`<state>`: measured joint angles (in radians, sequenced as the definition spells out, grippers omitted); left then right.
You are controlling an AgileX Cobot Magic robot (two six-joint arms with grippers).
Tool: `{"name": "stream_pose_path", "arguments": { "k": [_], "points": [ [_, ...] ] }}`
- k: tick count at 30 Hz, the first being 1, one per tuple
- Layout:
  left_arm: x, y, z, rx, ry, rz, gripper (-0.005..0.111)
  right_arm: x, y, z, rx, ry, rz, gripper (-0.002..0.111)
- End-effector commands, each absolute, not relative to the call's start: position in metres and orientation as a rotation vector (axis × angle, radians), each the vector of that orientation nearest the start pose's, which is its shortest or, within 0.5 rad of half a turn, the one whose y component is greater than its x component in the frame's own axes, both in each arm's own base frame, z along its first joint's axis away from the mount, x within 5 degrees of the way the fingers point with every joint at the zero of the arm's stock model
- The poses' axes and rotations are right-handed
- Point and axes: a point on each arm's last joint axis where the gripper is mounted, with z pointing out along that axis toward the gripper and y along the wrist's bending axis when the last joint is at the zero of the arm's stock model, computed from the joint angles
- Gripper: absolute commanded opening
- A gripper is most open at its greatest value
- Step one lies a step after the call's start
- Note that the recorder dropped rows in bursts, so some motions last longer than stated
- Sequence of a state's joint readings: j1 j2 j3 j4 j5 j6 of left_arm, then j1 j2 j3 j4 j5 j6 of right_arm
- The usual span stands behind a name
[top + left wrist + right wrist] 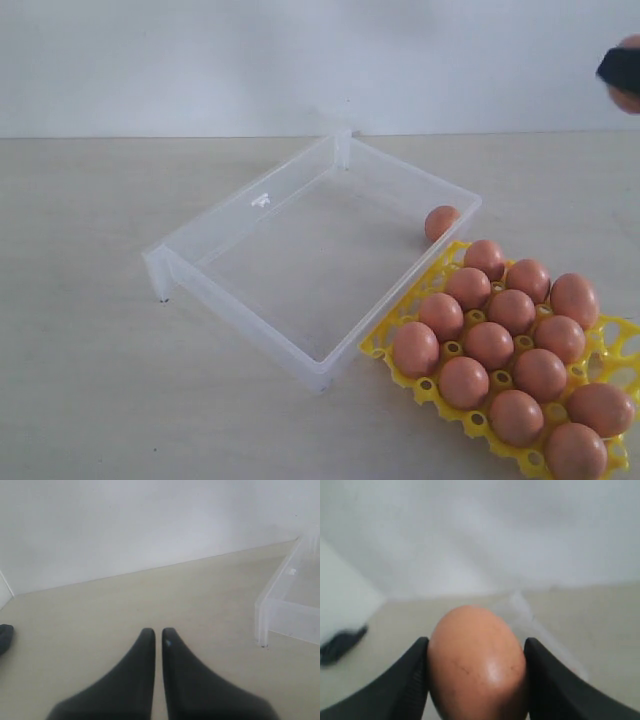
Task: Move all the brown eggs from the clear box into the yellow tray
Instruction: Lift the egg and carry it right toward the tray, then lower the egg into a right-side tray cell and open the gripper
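The exterior camera looks down at a slant across the tabletop [80, 380] toward a white wall [300, 60], taking in the whole clear box [230, 215]. The left wrist camera rides low behind the left claw [157, 631] and shares only a box corner ahead of the tips. The right wrist camera sits close behind the right claw [476, 642], whose brown egg [476, 670] fills its foreground.
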<state>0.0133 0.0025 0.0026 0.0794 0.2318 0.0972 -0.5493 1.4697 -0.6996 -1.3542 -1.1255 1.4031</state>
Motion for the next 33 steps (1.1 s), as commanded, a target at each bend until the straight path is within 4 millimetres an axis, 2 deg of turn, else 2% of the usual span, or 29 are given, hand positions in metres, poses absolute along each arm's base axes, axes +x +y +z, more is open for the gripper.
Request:
{"name": "stream_pose_path", "arguments": {
  "k": [1,6,10,13,15,19,23,25,28,33],
  "points": [
    [0.056,0.002,0.193,0.121,1.706,0.145,0.004,0.252,-0.062,0.235,-0.220,2.029,0.937,0.000],
    [0.056,0.002,0.193,0.121,1.706,0.145,0.004,0.242,-0.055,0.221,-0.208,2.053,0.972,0.000],
    [0.056,0.002,0.193,0.121,1.706,0.145,0.004,0.220,-0.050,0.197,-0.292,2.046,0.923,0.000],
    [0.056,0.002,0.193,0.121,1.706,0.145,0.004,0.203,-0.050,0.174,-0.209,2.137,0.859,0.000],
    [0.056,0.002,0.193,0.121,1.706,0.145,0.004,0.197,-0.046,0.167,-0.243,2.145,0.844,0.000],
    [0.056,0.002,0.193,0.121,1.706,0.145,0.004,0.197,-0.048,0.164,-0.234,2.167,0.810,0.000],
    [0.056,0.002,0.193,0.121,1.706,0.145,0.004,0.197,-0.053,0.162,-0.096,2.238,0.776,0.000],
    [0.056,0.002,0.193,0.121,1.706,0.145,0.004,0.196,-0.056,0.166,-0.061,2.255,0.699,0.000],
    [0.056,0.002,0.193,0.121,1.706,0.145,0.004,0.191,-0.061,0.160,0.037,2.321,0.569,0.000],
    [0.056,0.002,0.193,0.121,1.706,0.145,0.004,0.185,-0.056,0.155,0.037,2.332,0.607,0.000]
  ]
}}
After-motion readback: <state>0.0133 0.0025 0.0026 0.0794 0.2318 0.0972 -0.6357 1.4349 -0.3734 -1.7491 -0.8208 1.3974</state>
